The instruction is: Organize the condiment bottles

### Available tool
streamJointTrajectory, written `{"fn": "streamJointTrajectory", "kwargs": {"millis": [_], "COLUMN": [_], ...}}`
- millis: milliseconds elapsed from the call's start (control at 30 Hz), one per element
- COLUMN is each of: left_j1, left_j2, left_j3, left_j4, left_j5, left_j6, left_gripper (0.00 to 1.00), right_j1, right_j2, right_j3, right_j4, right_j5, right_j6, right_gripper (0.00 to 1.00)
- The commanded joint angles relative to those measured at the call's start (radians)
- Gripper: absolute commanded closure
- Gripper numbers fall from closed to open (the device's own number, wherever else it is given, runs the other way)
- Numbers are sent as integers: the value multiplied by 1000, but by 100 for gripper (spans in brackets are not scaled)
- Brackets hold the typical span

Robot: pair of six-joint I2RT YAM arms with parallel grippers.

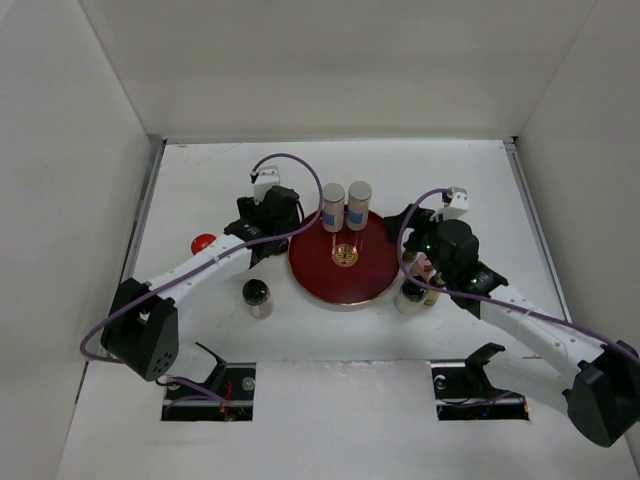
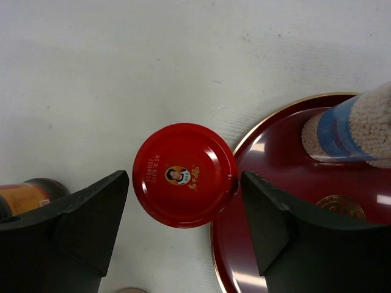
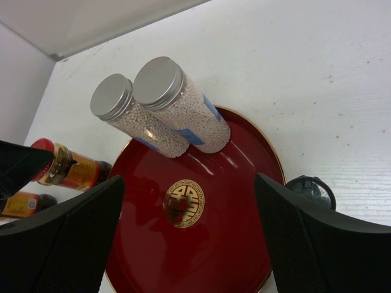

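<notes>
My left pincer (image 2: 185, 178), jaws wide and empty, brackets the red-capped jar (image 2: 185, 175) at frame centre. The jar stands upright on the desk (image 2: 183, 61), cap facing me, long axis along my approach, just beside the tray (image 2: 278, 155) rim at right. My left arm is the nearer.

Orange-labelled bottle (image 2: 21, 196): cut by left edge.
Bead jar (image 2: 357, 125): cap beyond right edge.
Bottles (image 1: 408, 297) under right arm (image 1: 455, 250): mostly covered, count unclear.
Black-capped jar (image 3: 311, 190): only part of lid shows.
</notes>
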Motion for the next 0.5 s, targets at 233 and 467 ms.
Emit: {"fn": "streamJointTrajectory", "kwargs": {"millis": [233,467], "left_j1": [21,-16], "left_j2": [46,2], "left_j3": [-36,-22], "left_j4": [54,45], "left_j5": [23,-56], "left_j6": [-14,8], "left_gripper": [32,59], "right_j1": [19,28], "right_j2": [7,26], "right_j3": [30,36], "right_j4": [56,57], "right_j5": [-13,-13], "right_j6": [-17,-20], "right_gripper": [9,9]}}
